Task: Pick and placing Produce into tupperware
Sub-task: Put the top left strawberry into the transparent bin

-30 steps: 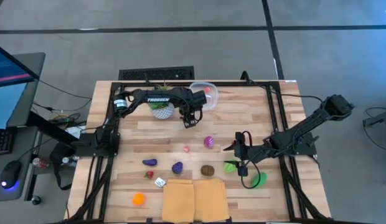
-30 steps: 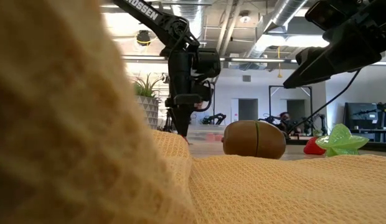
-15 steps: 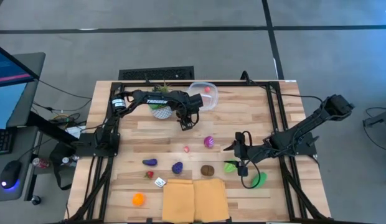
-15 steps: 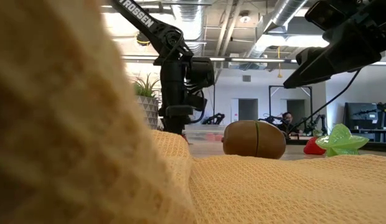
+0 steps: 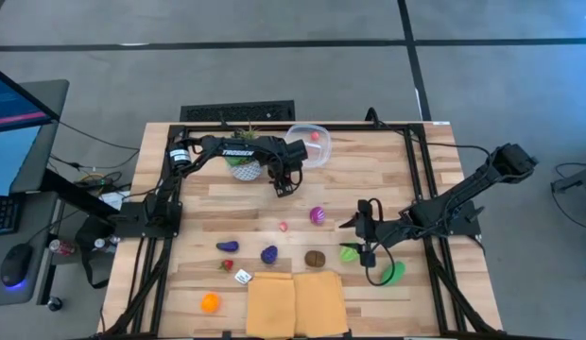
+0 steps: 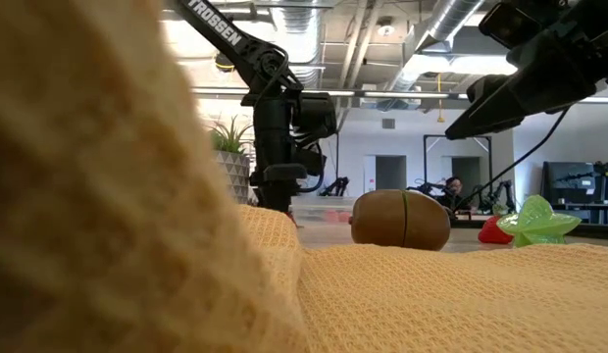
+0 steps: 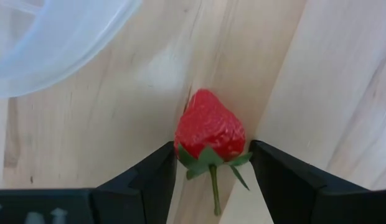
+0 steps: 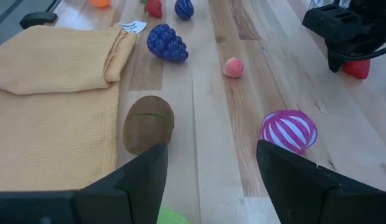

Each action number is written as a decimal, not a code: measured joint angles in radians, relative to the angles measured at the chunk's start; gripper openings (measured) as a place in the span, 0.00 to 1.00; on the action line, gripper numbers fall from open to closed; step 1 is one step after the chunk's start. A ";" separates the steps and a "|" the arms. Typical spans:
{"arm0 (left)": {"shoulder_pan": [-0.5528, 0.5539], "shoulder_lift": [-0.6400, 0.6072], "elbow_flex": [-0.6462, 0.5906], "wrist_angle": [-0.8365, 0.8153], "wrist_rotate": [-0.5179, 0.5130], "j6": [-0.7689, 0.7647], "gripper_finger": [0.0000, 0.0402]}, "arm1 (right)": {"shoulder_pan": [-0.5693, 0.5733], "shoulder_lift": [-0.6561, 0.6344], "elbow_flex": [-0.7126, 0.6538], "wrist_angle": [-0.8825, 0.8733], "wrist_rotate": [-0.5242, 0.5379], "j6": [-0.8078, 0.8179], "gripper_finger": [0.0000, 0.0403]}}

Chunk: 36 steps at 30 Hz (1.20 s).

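A red strawberry lies on its side on the wood, close to the clear tupperware, which has one orange-red piece in it. My left gripper points straight down over the strawberry, open, with a finger on each side of its leafy end. Other produce lies across the table's middle and near side: a purple striped ball, a pink piece, blue grapes and a brown kiwi. My right gripper hangs open above the table's right half, holding nothing. My left gripper's fingers come from above and stand close against both sides of the strawberry's leafy end. I cannot tell whether they touch it. The strawberry rests on the table with its tip pointing away from the fingers.
A leafy plant in a white pot stands just left of my left gripper. Two yellow cloths lie at the near edge. A purple piece, an orange one and green pieces lie on the near half.
My left gripper has sunk toward the table and shifted a little toward the left edge, away from the tupperware, still pointing down.
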 joint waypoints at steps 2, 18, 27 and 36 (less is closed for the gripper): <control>0.000 0.000 0.000 0.002 0.002 -0.004 0.50 | 0.000 0.000 0.000 0.000 0.004 0.000 0.67; 0.004 0.000 0.000 0.029 0.013 -0.038 0.49 | 0.000 0.000 0.000 0.000 0.006 0.000 0.67; 0.003 -0.001 0.001 0.040 0.015 -0.038 0.34 | 0.000 0.000 0.000 0.000 0.005 0.000 0.67; 0.003 -0.001 0.002 0.040 0.015 -0.035 0.36 | 0.000 0.000 0.000 0.000 0.005 0.000 0.67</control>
